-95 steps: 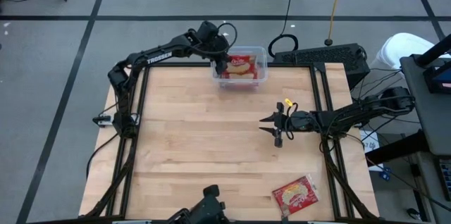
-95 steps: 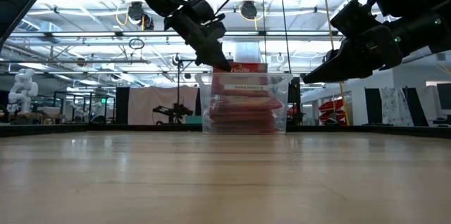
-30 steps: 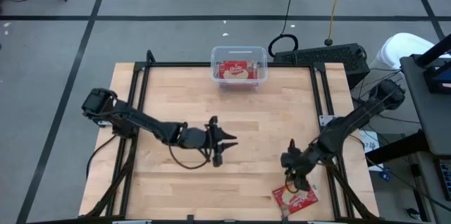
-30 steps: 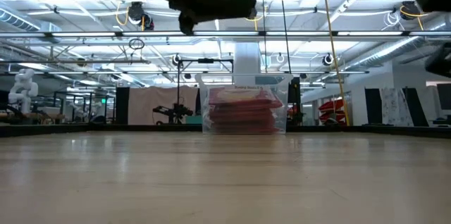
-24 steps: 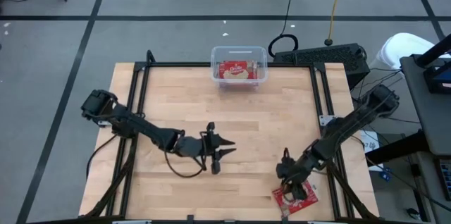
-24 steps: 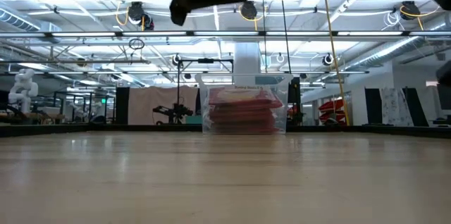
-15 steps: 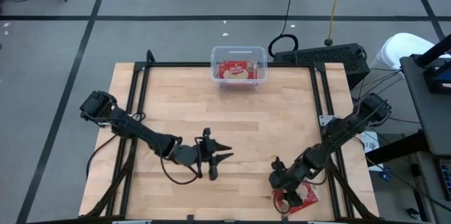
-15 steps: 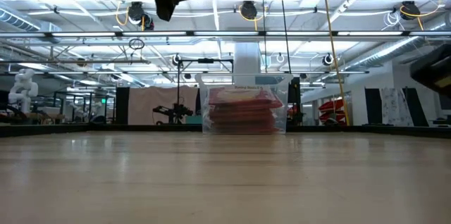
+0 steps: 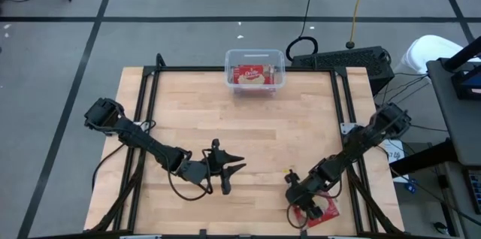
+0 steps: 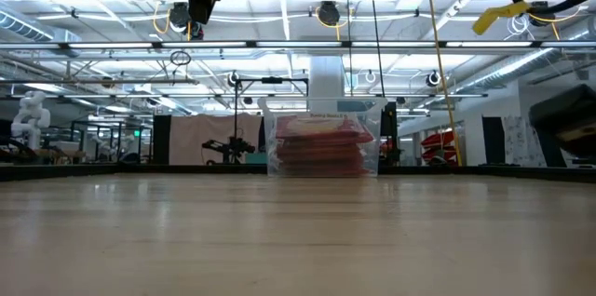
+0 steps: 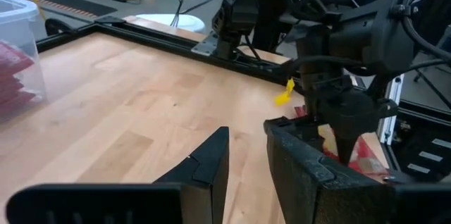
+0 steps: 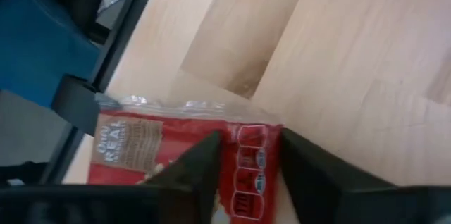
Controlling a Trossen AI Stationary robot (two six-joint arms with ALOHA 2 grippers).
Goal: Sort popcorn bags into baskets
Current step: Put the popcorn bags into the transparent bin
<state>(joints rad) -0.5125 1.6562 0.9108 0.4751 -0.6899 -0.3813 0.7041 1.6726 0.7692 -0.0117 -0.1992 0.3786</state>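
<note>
The right arm reaches from its base at the right edge of the worktop (image 9: 263,130) diagonally toward the near right corner, its links stretched low and its wrist bent down. The right gripper (image 9: 302,210) points down at a single popcorn bag (image 9: 325,210) lying flat near that corner, close to the worktop's dark frame rail. In the right wrist view the two dark fingers (image 12: 204,164) straddle one edge of the bag (image 12: 162,157), one finger on each side of a strip of red film with white print; they stand narrowly apart, with the bag's edge between them, though whether they already pinch it cannot be told.

The left arm runs from its base at the left edge across the worktop, elbow low, with the left gripper (image 9: 231,171) held above the bare wood near the middle of the near half, pointing toward the right arm. Its fingers (image 11: 211,160) are slightly parted and hold nothing; in the left wrist view the right arm's gripper (image 11: 345,139) shows beyond them, tipped down over the bag.

At the far edge, near its middle, stands the clear basket (image 9: 255,71), with popcorn bags stacked flat inside it (image 10: 321,142).
</note>
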